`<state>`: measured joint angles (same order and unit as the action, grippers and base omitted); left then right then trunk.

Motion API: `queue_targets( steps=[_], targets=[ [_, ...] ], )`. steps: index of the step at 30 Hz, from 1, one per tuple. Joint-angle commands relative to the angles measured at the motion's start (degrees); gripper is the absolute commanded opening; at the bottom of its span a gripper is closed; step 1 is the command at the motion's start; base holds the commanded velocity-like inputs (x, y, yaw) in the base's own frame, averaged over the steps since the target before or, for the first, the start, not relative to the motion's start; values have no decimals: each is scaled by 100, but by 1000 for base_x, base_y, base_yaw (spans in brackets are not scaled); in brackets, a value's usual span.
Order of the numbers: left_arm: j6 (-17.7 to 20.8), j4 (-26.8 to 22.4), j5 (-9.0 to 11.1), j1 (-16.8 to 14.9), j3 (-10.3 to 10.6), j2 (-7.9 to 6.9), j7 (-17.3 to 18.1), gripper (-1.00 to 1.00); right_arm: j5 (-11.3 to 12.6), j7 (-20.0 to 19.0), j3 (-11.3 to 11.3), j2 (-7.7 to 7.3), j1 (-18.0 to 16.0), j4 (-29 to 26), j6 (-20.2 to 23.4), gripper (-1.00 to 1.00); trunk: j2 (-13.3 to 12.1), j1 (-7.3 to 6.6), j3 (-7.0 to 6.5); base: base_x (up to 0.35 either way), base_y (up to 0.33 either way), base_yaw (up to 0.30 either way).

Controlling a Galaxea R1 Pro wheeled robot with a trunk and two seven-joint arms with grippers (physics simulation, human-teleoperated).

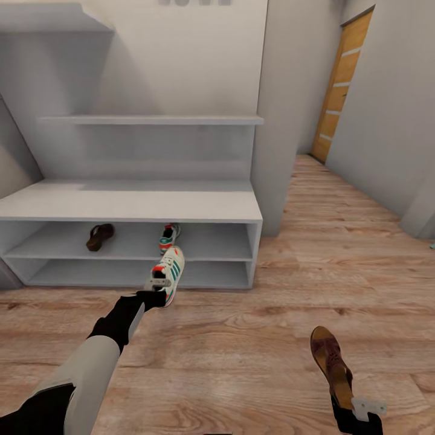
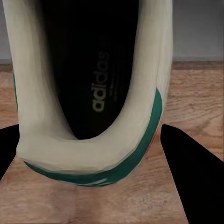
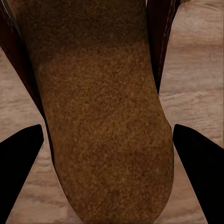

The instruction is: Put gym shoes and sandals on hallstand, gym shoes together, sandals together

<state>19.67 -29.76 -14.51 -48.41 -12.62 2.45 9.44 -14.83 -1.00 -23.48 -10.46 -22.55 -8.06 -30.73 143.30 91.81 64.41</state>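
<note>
One gym shoe [image 1: 171, 270] hangs just in front of the hallstand [image 1: 130, 205], at the height of its low shelves, with my left gripper [image 1: 158, 285] shut on its heel. The left wrist view shows that white and green heel [image 2: 88, 154] between the dark fingers [image 2: 191, 182]. A second gym shoe [image 1: 170, 236] and a brown sandal [image 1: 99, 236] rest on the upper low shelf, well apart. My right gripper [image 1: 361, 409] is shut on the other sandal [image 1: 330, 357], low at the right over the corridor floor [image 1: 241, 338]. Its tan insole [image 3: 102, 121] lies between the fingers [image 3: 198, 158].
A white wall pillar [image 1: 284, 121] stands right of the hallstand. Beyond it the corridor runs back to an orange wooden door [image 1: 341, 90]. A floating shelf [image 1: 151, 120] crosses the back panel. Open plank floor lies between my two arms.
</note>
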Motion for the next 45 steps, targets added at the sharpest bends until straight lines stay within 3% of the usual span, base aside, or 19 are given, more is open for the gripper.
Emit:
queue_targets(
  steps=[1, 28, 36, 45],
  targets=[
    [26, -13, -61, -2, -48, 9, 49, -100, -47, -18, -51, 0, -4, 6, -21, -100, 2, 1, 5, 201, 0, 0],
    [-177, -12, -75, 7, -61, -5, 26, -100, -48, -18, -43, 0, -4, 14, -20, -100, 2, 1, 5, 149, -73, 0],
    [-182, -6, -51, 7, -64, 5, -299, -100, -52, -14, -42, 1, -4, 14, -14, -100, 2, 1, 5, 143, -1, 0],
    [-196, -11, -42, 10, -65, 9, -353, -100, -52, -19, -42, 2, -4, 21, -12, -100, 2, 1, 5, 172, 0, 0]
  ],
)
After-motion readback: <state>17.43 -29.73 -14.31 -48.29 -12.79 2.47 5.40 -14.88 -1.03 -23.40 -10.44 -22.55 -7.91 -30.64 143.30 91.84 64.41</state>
